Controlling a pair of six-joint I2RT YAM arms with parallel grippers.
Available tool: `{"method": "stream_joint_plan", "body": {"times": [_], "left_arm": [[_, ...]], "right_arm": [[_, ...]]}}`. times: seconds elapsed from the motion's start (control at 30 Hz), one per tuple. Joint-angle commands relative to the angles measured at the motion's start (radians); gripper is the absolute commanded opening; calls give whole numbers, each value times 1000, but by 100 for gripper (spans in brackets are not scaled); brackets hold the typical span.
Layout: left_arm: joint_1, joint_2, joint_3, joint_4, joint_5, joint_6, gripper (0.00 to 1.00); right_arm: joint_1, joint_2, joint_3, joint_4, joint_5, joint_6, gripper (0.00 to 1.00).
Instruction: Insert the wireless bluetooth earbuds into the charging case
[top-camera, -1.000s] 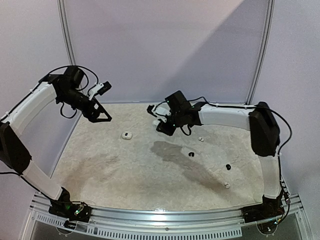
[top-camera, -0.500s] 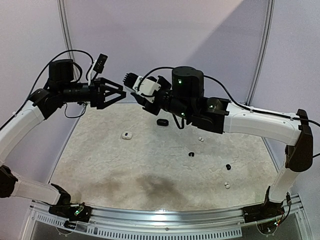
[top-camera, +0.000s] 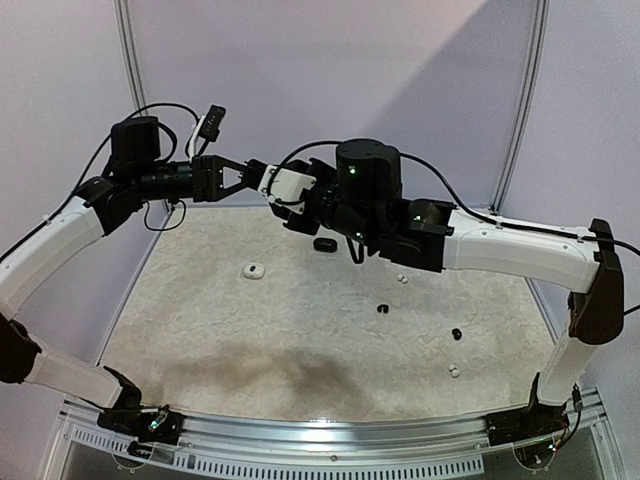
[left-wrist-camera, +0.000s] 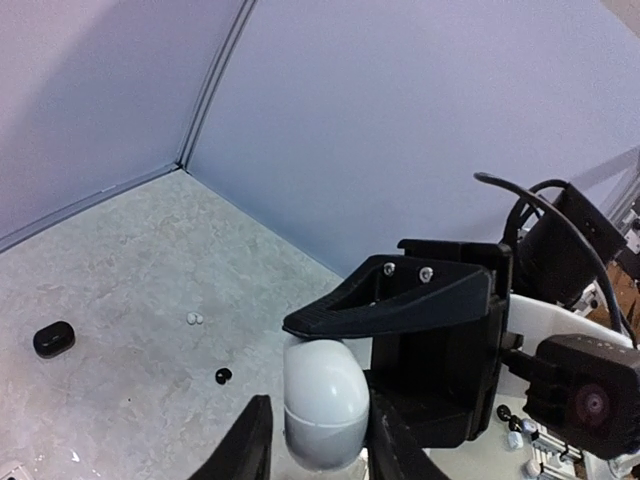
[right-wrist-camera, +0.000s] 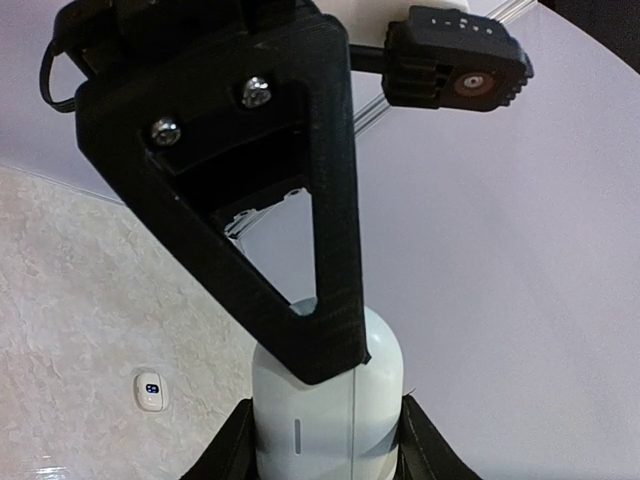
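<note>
A white oval charging case (right-wrist-camera: 325, 420) hangs in mid-air above the back of the table. My right gripper (right-wrist-camera: 328, 452) is shut on its sides. My left gripper (left-wrist-camera: 320, 442) meets it from the left, with the same charging case (left-wrist-camera: 322, 410) between its fingers and one black finger (right-wrist-camera: 330, 250) lying across the case's front. In the top view the left gripper (top-camera: 250, 176) touches the right hand. On the table lie earbuds: a white one (top-camera: 401, 279), two black ones (top-camera: 382, 308) (top-camera: 456, 334), and another white one (top-camera: 454, 371).
A black case (top-camera: 324, 244) lies on the table under the raised hands. A small white case (top-camera: 254, 271) with a blue mark lies to the left. The back wall and its two metal posts stand close behind the grippers.
The right arm lifted the case off the table and swung left. The left gripper came in from the left and narrowed its jaws around the case.
</note>
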Motion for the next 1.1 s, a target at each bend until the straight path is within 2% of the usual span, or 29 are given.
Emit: {"method": "stream_joint_plan", "body": {"times": [0.0,0.1,0.2,0.3,0.37,0.4,0.47,0.57,0.6,0.67,0.87,0.97,1.07], "left_arm": [[-23,17,17,21,29,-1,27],[-30,19,13,14,59,12,17],[-32,18,13,1,88,35,0],[-32,11,7,-1,110,55,0],[-29,4,3,-2,114,76,0],[-24,1,-1,-2,115,89,0],[-11,-5,-4,-2,113,124,0],[4,-5,-5,-16,112,192,0],[6,-7,-5,-25,112,226,0],[6,-12,-8,-39,113,282,0],[3,-24,-27,-42,125,368,0],[-6,-37,-34,-81,126,455,0],[-16,-54,-45,-117,119,517,0]], "right_arm": [[18,10,20,10,-17,-7,8],[17,12,23,23,-9,-5,7],[18,23,53,-5,7,3,7],[17,33,62,-23,21,16,12],[15,33,70,-45,38,38,31],[12,31,77,-68,43,56,46],[-5,20,101,-166,-4,126,68],[-57,-7,136,-326,-227,294,93],[-74,-20,139,-355,-310,352,98],[-99,-37,133,-393,-450,447,99],[-155,-49,122,-463,-724,589,98],[-165,-40,123,-455,-774,666,93],[-168,-32,131,-442,-799,691,81]]}}
